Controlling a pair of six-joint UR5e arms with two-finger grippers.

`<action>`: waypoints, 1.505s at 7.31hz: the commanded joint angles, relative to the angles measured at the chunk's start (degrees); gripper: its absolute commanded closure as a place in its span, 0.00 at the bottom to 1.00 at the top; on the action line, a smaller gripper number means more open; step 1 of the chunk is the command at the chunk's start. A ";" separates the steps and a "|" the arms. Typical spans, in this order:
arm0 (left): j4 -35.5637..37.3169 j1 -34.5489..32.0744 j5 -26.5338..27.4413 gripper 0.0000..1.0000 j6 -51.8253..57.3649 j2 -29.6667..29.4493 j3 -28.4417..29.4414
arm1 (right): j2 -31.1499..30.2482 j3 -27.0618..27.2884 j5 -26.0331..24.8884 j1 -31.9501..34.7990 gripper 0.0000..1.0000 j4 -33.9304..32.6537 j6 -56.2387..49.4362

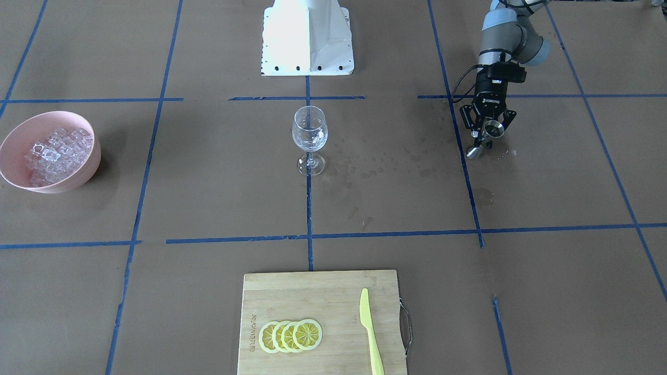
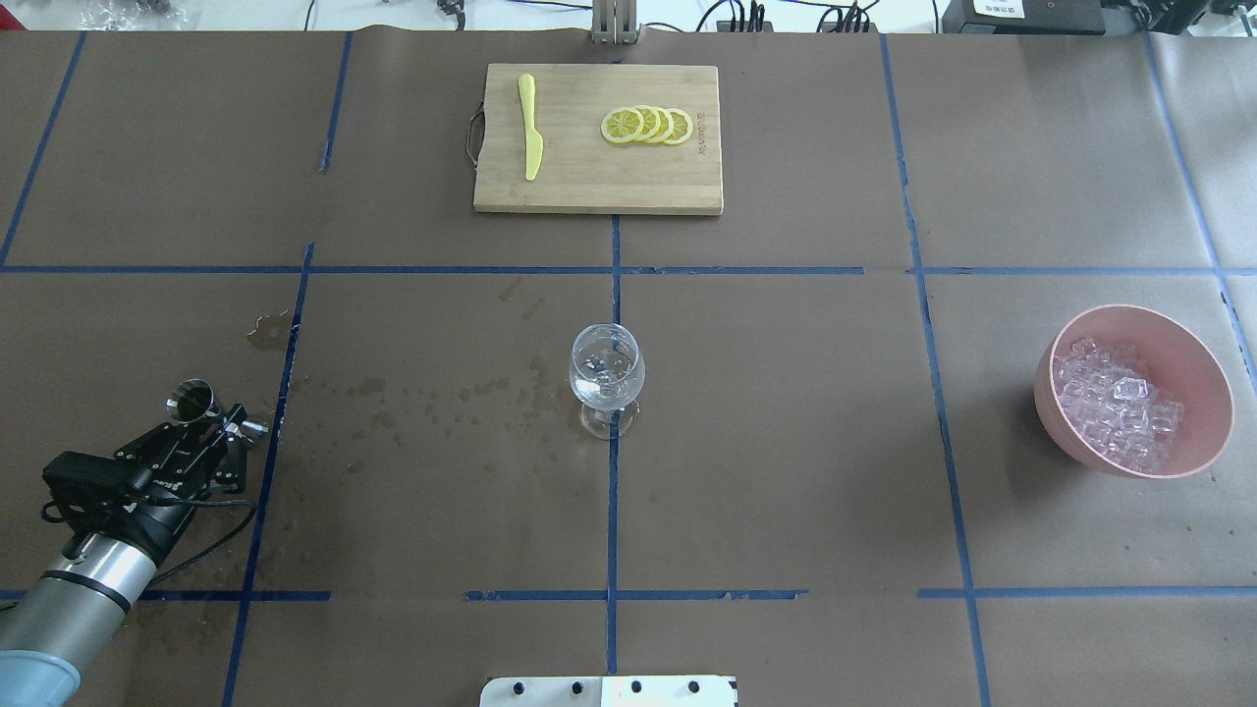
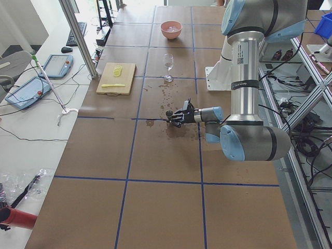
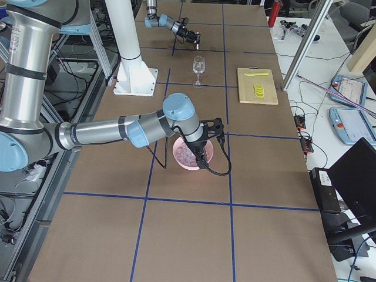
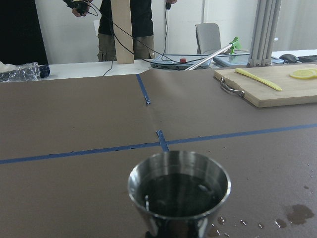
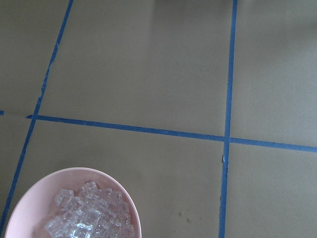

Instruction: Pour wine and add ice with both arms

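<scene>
My left gripper [image 1: 487, 136] [image 2: 218, 430] is shut on a steel jigger [image 1: 493, 129] [image 2: 192, 401], held tilted just above the table at the robot's left. The left wrist view shows clear wine [image 5: 179, 193] in its cup. A clear wine glass [image 1: 309, 130] [image 2: 607, 368] stands upright at the table's centre. A pink bowl [image 1: 52, 114] [image 2: 1210, 365] holds heaped ice [image 1: 57, 153] [image 2: 1120, 407] [image 6: 91, 220]. My right gripper [image 4: 210, 134] hangs over the bowl in the exterior right view only; I cannot tell whether it is open or shut.
A wooden cutting board [image 1: 318, 297] [image 2: 589, 187] with lemon slices [image 1: 292, 336] and a yellow knife [image 1: 371, 333] lies at the operators' side. The white pedestal [image 1: 307, 36] stands behind the glass. Wet spots [image 2: 432, 398] mark the paper between jigger and glass.
</scene>
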 commanded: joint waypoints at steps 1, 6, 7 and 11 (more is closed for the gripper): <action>-0.17 -0.29 0.09 0.72 0.00 -0.05 -0.16 | 0.00 -0.01 -0.04 0.00 0.00 0.00 0.00; -2.61 -2.30 0.44 1.00 0.52 -1.01 -0.78 | 0.00 -0.01 0.04 0.00 0.00 0.00 0.00; -5.59 -3.01 0.61 0.97 5.92 -2.15 -0.69 | -0.09 -0.01 -0.04 0.00 0.00 0.00 0.00; -20.38 -5.92 0.00 1.00 34.55 -6.81 -1.21 | -0.09 -0.10 -0.04 0.00 0.00 -0.09 0.09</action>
